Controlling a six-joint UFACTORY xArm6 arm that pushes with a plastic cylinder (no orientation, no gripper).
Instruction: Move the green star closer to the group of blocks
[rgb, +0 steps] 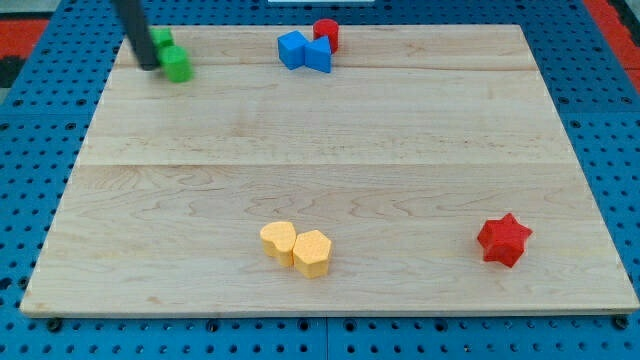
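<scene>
Tip seen touching green block cluster, board's 11 o'clock, nothing gripped, star shape unclear | blue blocks and red cylinder grouped at 12 | step: contact made | next: rightward push judged needed.

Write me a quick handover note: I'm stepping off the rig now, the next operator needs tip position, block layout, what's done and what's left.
My tip sits at the view's top left, touching the left side of the green blocks; the rod partly hides them, so I cannot tell which is the star.
The blue blocks and red cylinder cluster at top centre.
Two yellow blocks sit together at bottom centre; the red star is alone at bottom right.
Done: tip is in contact with green.
Left: green remains well apart from the blue-red cluster; probably push toward the view's right.
</scene>
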